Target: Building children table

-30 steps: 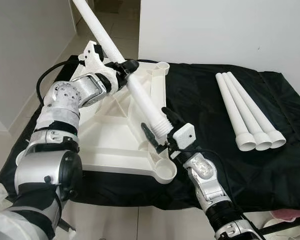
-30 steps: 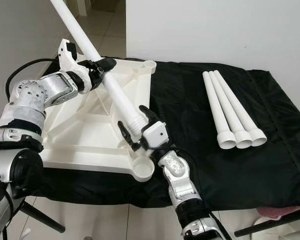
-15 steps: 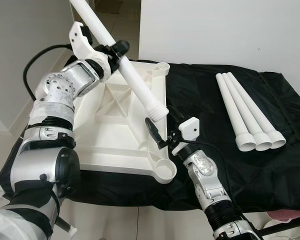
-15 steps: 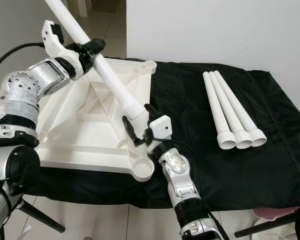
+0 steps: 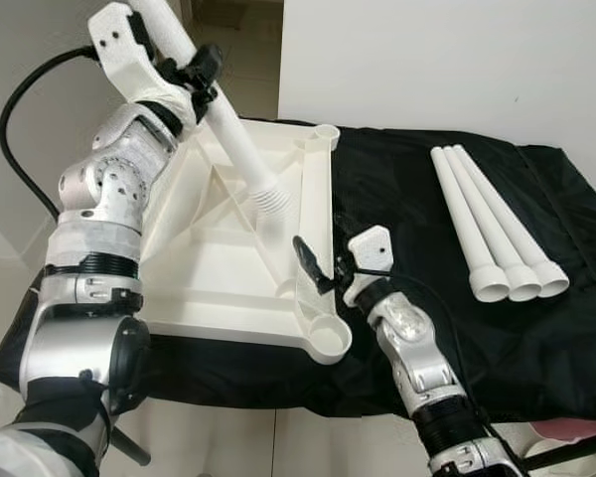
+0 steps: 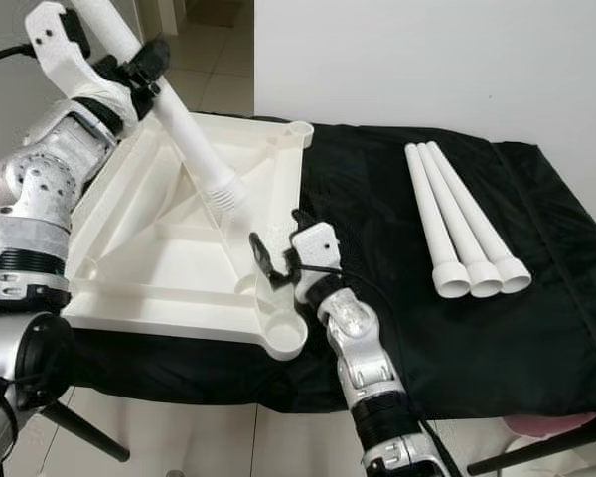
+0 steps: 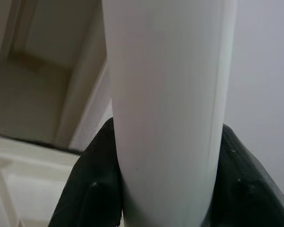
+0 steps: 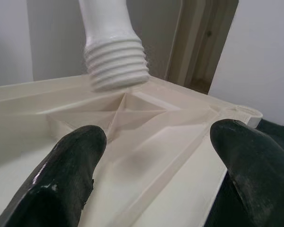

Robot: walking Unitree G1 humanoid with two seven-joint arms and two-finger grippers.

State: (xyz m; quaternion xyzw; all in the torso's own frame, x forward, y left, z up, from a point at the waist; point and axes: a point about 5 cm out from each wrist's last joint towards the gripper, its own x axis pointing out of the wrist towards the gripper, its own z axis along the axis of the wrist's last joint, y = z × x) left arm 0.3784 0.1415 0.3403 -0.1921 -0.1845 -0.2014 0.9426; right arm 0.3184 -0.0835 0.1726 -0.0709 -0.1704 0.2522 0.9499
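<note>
A white table leg (image 5: 233, 139) is held raised and tilted by the left gripper (image 5: 194, 75), whose black fingers (image 7: 92, 189) are clamped on either side of its shaft. The threaded end of the leg (image 8: 116, 59) is suspended above the ribbed underside of the upturned white tabletop (image 5: 209, 268), which lies on a black cloth (image 5: 427, 219). The right gripper (image 5: 323, 263) is positioned at the tabletop's near right edge, close to a corner socket (image 5: 328, 340); its fingers (image 8: 75, 175) are spread apart and nothing is held. Three further legs (image 5: 492, 234) are laid side by side, touching, on the cloth well to the right.
</note>
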